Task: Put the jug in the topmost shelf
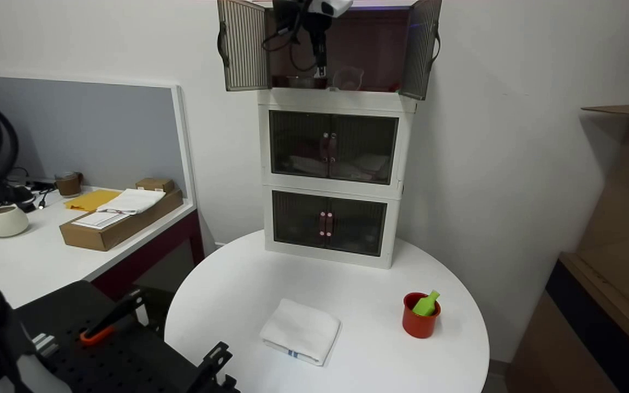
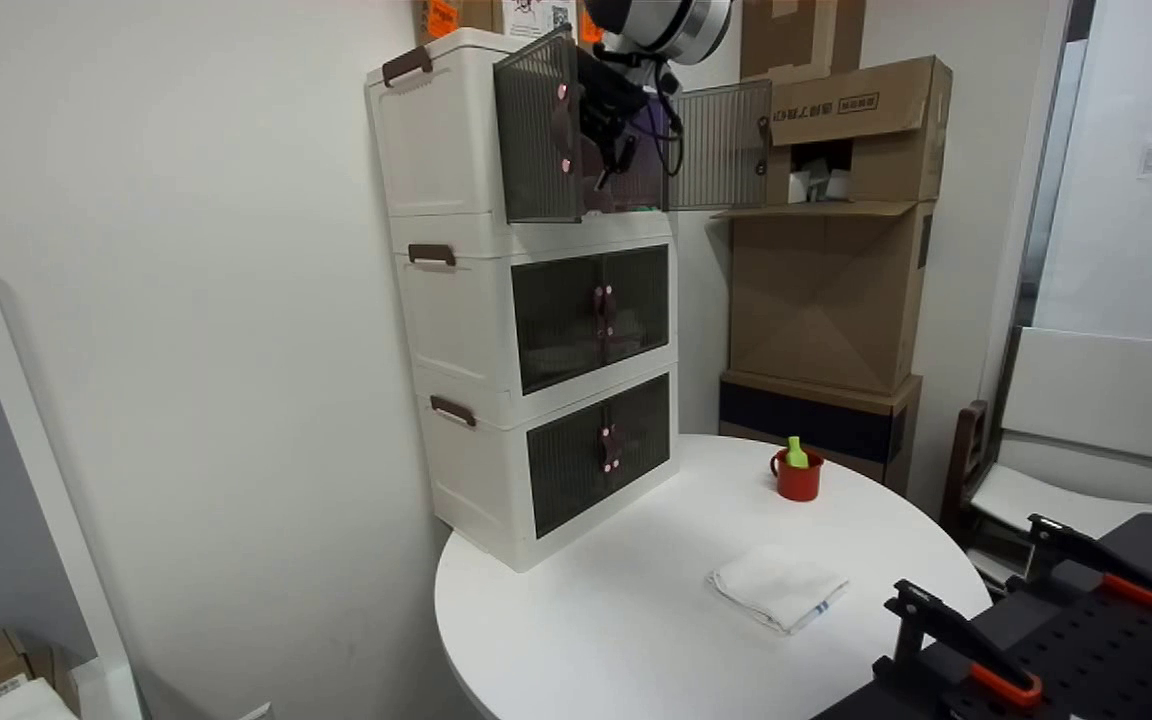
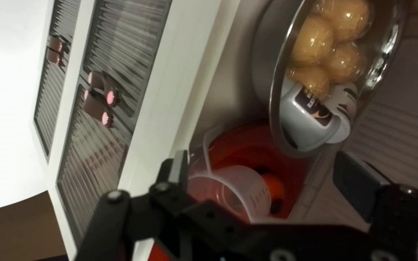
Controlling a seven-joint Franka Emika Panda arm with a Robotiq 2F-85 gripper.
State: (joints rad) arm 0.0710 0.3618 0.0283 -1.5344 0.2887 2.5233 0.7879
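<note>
The clear jug (image 1: 349,78) lies on its side on the floor of the topmost shelf (image 1: 377,46), right of a metal bowl in an exterior view. In the wrist view the jug (image 3: 249,181) shows its open mouth and measuring marks, its lower part hidden by the gripper. My gripper (image 3: 267,175) is open and empty, its fingers wide apart on either side of the jug in that picture. In an exterior view the gripper (image 1: 321,71) hangs inside the shelf, left of the jug and apart from it. The gripper also shows in an exterior view (image 2: 604,180), where a door hides part of the jug.
A metal bowl (image 3: 281,61) with yellow round items and cups stands beside the jug. The grey-brown doors (image 1: 246,46) stand open on both sides of the arm. A red cup (image 1: 419,316) with green contents and a white towel (image 1: 301,330) lie on the round table (image 1: 227,284).
</note>
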